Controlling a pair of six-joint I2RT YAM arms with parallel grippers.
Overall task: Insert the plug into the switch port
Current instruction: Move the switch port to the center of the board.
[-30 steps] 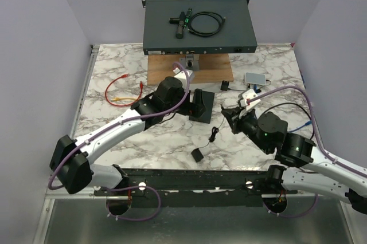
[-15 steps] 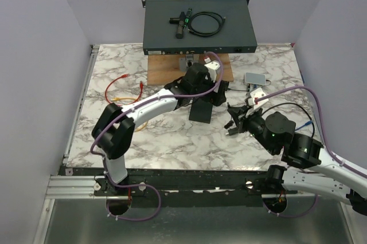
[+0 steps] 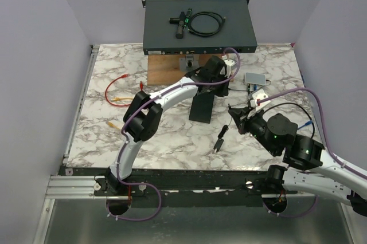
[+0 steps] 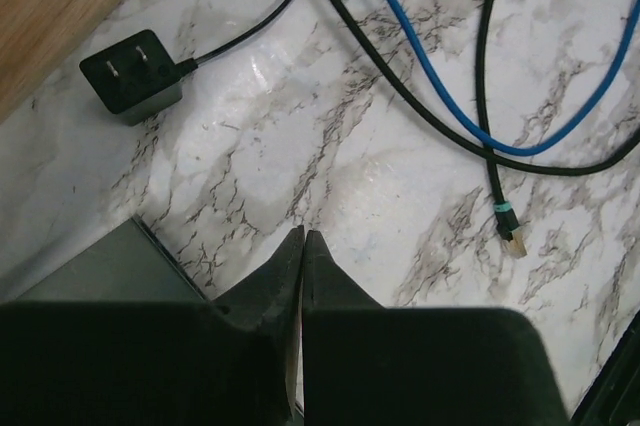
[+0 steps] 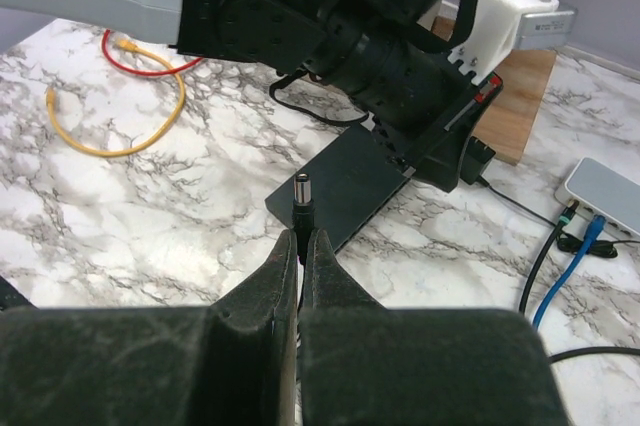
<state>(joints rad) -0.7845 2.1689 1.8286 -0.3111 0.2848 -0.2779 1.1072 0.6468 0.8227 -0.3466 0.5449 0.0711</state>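
The right gripper is clenched on the base of the plug, upright at the centre of the right wrist view. This looks like the carry step. The left gripper is pinched together, empty. Next it needs a long reach to the switch at top centre overhead, with the barrel squared to its front port.

Wooden board, grey box, red cable, blue cable, all on marble table.

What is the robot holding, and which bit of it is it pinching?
The right gripper pinches a barrel plug by its rear end, so the tip sticks out past the fingertips. The left gripper is shut on nothing.
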